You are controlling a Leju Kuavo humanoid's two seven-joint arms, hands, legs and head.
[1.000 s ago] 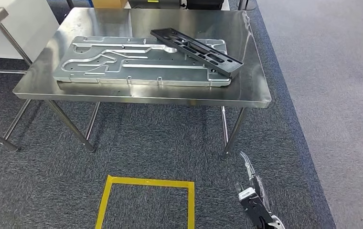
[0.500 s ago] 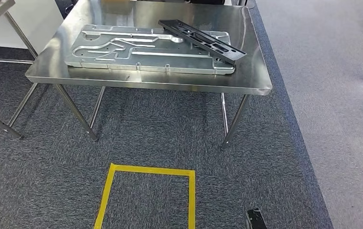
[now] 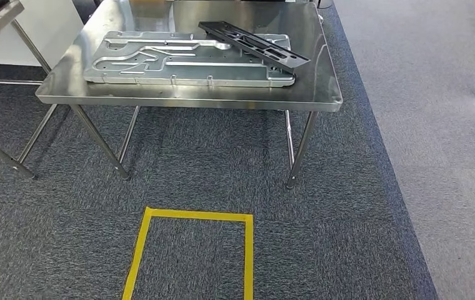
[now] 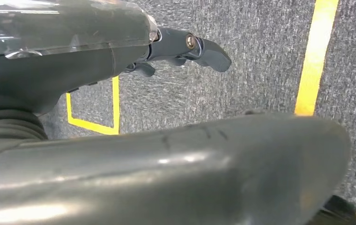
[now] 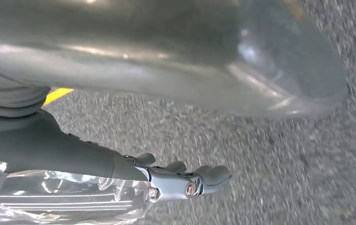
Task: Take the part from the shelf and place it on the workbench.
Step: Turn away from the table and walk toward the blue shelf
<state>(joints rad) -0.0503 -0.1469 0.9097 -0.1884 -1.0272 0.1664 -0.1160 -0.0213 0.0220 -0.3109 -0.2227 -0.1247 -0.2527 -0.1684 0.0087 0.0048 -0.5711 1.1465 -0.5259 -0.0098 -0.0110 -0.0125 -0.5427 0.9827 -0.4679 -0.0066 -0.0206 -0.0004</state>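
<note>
Grey ribbed covers, dark fingers (silver screw heads), clear plastic wrap.

No readable text

No word, label, brand or number can be read on any surface in these three views.

Bright even overhead light, glare on the steel workbench (soft shadow beneath), wrist views blurred close up

Glossy steel workbench, matt black part
</note>
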